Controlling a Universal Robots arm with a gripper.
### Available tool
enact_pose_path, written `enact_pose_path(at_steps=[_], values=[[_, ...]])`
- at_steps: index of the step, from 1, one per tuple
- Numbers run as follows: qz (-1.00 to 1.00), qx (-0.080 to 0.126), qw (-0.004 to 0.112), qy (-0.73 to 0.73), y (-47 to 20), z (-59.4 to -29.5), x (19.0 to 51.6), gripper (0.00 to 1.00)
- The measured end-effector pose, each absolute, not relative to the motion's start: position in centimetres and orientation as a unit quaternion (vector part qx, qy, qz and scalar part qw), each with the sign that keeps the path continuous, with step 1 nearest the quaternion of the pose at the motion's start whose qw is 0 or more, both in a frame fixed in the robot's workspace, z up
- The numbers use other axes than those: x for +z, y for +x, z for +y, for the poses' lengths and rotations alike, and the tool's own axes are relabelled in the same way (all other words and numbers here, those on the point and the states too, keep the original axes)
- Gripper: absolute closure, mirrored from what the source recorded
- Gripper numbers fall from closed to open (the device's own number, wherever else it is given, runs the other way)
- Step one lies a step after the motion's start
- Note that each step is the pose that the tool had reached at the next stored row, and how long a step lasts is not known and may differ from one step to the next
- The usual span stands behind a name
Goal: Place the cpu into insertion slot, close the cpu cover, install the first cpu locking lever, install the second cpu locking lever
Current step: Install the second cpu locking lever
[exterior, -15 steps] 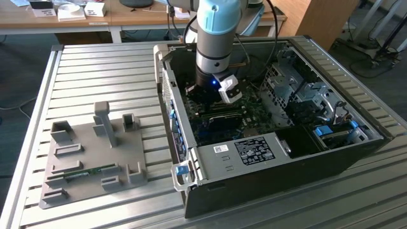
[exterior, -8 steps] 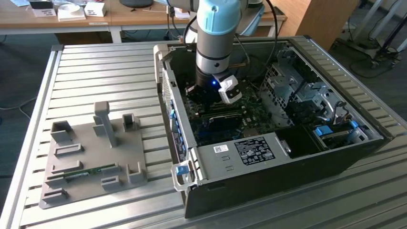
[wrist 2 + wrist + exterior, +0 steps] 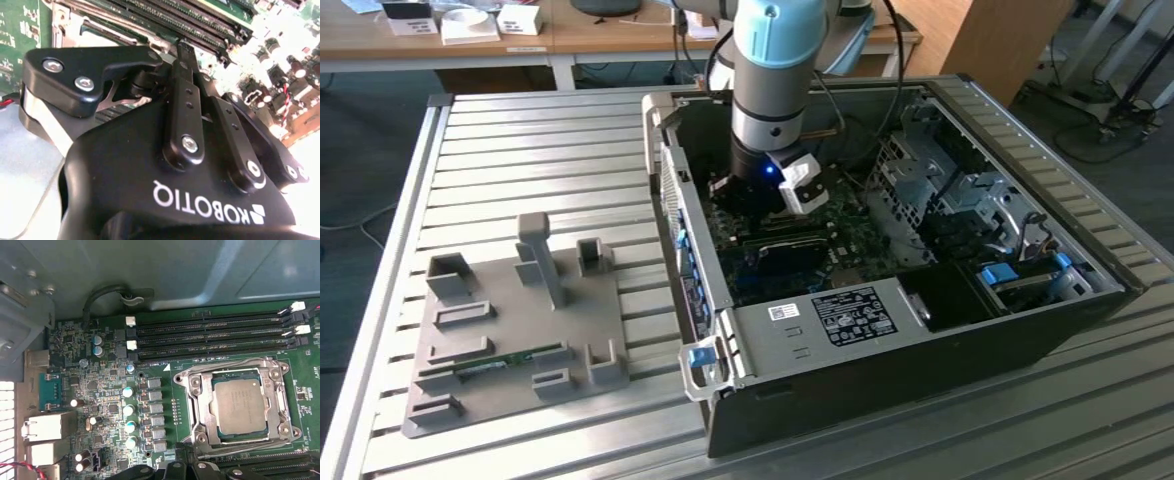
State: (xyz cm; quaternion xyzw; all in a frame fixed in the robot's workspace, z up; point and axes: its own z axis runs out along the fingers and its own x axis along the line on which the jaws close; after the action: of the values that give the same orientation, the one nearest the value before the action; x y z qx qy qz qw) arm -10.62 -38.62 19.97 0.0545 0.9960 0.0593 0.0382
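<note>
First wrist view: cpu [image 3: 241, 405] sits seated in insertion slot [image 3: 196, 405], cpu cover [image 3: 283, 401] lowered around it; gripper [image 3: 186, 452] adjoins the slot, finger state indeterminate; labels illegible.

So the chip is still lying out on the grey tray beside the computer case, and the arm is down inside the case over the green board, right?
Not quite. The chip is already seated in the socket on the green board, as the first wrist view shows, not out on the grey tray. The rest holds: in the exterior view the arm reaches down into the computer case, over the board.
</note>
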Motion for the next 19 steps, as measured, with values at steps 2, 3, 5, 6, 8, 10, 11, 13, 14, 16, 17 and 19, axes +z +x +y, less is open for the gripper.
enact_pose_path(at_steps=[2,3,5,6,8,10,11,13,14,16,17,19], values=[[0.996,0.059,0.038,0.055,-10.6,-38.6,20.3,0.89],[0.996,0.059,0.038,0.054,-10.6,-38.6,20.4,0.89],[0.996,0.059,0.038,0.055,-10.6,-38.6,20.8,0.89],[0.996,0.059,0.038,0.055,-10.6,-38.6,20.9,0.89],[0.996,0.059,0.038,0.055,-10.6,-38.6,21.2,0.89],[0.996,0.059,0.038,0.055,-10.6,-38.6,21.6,0.89],[0.996,0.059,0.038,0.055,-10.6,-38.6,21.8,0.89],[0.996,0.059,0.038,0.055,-10.6,-38.6,22.2,0.89],[0.996,0.059,0.038,0.055,-10.6,-38.6,22.4,0.89],[0.996,0.059,0.038,0.055,-10.6,-38.6,22.8,0.89],[0.996,0.059,0.038,0.055,-10.6,-38.6,23.0,0.89],[0.996,0.059,0.038,0.055,-10.6,-38.6,23.3,0.89]])
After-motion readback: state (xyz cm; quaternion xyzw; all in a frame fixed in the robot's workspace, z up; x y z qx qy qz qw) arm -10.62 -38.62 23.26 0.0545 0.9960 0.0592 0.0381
